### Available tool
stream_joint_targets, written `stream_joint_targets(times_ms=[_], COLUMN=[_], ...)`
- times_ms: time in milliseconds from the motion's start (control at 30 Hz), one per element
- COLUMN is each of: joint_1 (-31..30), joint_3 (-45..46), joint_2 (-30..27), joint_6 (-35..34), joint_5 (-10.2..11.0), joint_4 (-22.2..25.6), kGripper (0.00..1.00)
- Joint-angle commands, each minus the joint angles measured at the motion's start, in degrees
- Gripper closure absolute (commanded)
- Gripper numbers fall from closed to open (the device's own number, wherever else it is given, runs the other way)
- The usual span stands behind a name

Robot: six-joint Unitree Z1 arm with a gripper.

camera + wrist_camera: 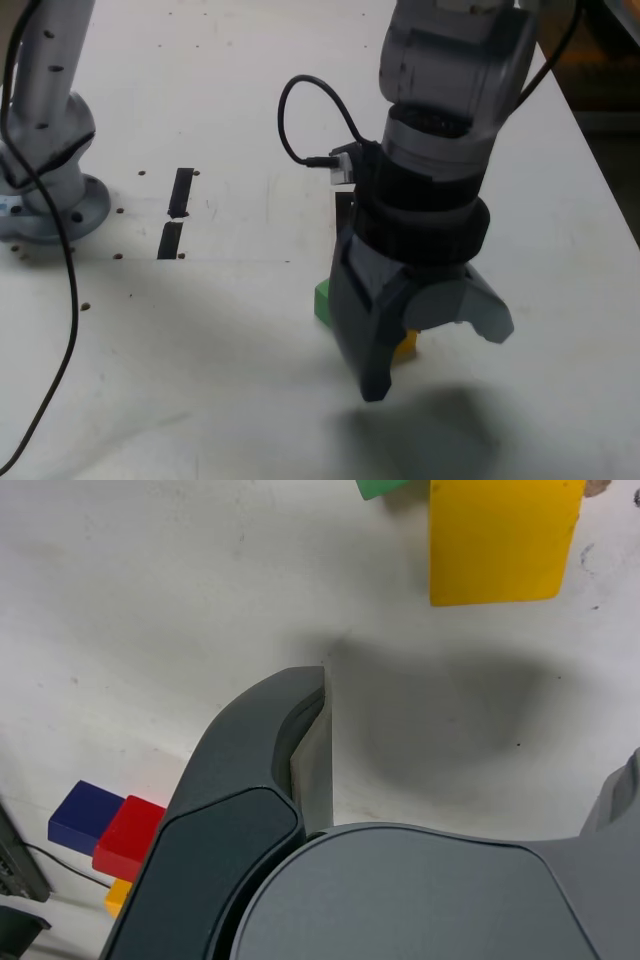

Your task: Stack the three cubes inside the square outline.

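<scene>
Nearest the exterior camera, low over the white matte tabletop (200, 400), hangs the dark grey two-fingered gripper (430, 350), pointing down with its fingers spread wide and nothing between them. One long dark finger hangs about a hand's width above the table; the shorter grey finger flares toward the exterior view's right.

Just behind the gripper, the small matte yellow cube (406, 346) shows as a sliver between the fingers. In the wrist view the yellow cube (503, 540) lies ahead of the open jaws, not yet between them. The small matte green cube (322, 300) sits beside it, toward the exterior view's left, half hidden by the gripper body; whether the two touch cannot be told.

The small matte red cube (130, 837) appears only in the wrist view, well apart from the other two, next to a dark blue block (84, 814) and a small orange piece (120, 894).

Farther back, a dark edge (343, 205) beside the arm may belong to the square outline; most of it is hidden. Two short black strips (176, 210) lie beyond, toward the exterior view's left, near the grey base of a second mount (60, 200).

Judgement: the step in hand is the approach to the yellow cube; no stacking is evident. Next move calls for centring the jaws over the cube, descending, and closing without nudging the green neighbour.
</scene>
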Motion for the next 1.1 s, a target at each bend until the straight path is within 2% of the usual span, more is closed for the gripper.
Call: stream_joint_targets(times_ms=[0, 367, 667, 1067], joint_1=[-0.04, -0.04, -0.01, 0.34], joint_3=[0.61, 5.93, 7.52, 9.1], joint_2=[0.3, 0.93, 2.12, 2.34], joint_6=[-0.37, -1.21, -1.07, -0.86], joint_5=[-0.13, -0.59, 0.34, 4.66], joint_4=[-0.42, -6.3, -10.16, -11.48], kGripper=[0.02, 0.02, 0.02, 0.0])
